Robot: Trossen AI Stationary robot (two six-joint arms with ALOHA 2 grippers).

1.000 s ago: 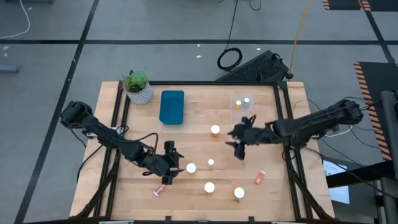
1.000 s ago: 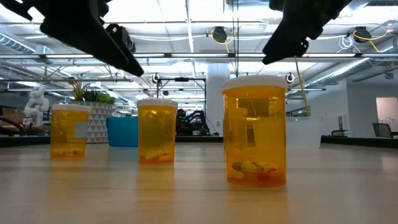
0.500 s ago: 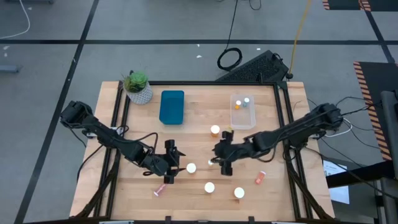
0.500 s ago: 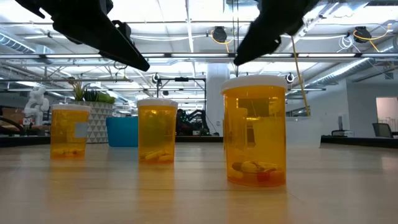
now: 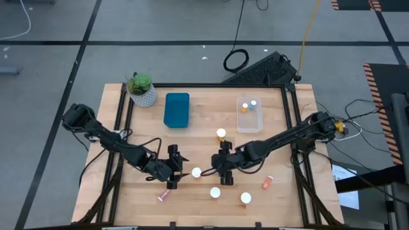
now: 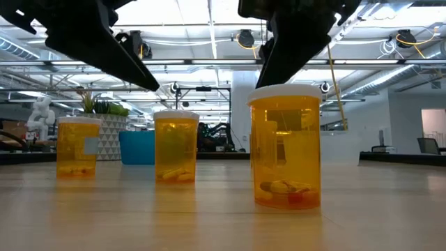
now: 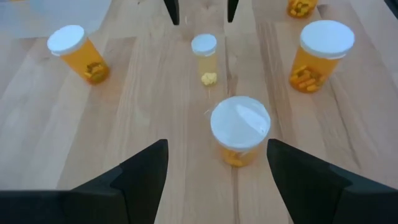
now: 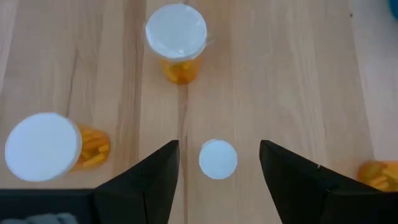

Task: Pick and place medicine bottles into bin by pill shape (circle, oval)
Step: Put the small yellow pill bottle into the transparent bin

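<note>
"Amber bottles first: how many are sitting in a bin?" the first observer is asking.

"Two medicine bottles (image 5: 248,106) are lying in the clear bin (image 5: 250,127)," the second is noting. "The blue bin (image 5: 177,110), well to that bin's plant-ward side, is showing nothing inside from above."

"And outside the bins?"

"Seven, by the overhead count. One wide bottle (image 5: 221,134) is standing just off the clear bin's near corner. Three more wide ones (image 5: 215,192) are standing farther out toward the table's front edge. A pink one (image 5: 163,196) and an orange one (image 5: 267,183) are lying on their sides out there too, well apart from each other. The seventh is the slim bottle (image 8: 218,159)."

"What are the arms doing?"

"The right gripper (image 8: 219,146) is hanging over that slim bottle, out from the clear bin toward the table's middle. Its fingers are spread wide, with the white cap showing between them, and nothing is being gripped. The left gripper (image 5: 181,172) is waiting farther from the clear bin, also spread and empty. It is facing a wide bottle (image 7: 240,127) just ahead of it."

"Judgement on progress?"

"Early going, they are both reckoning: roughly a fifth sorted. The slim bottle is looking like the next pick, with the closing and lifting not yet done."
</note>
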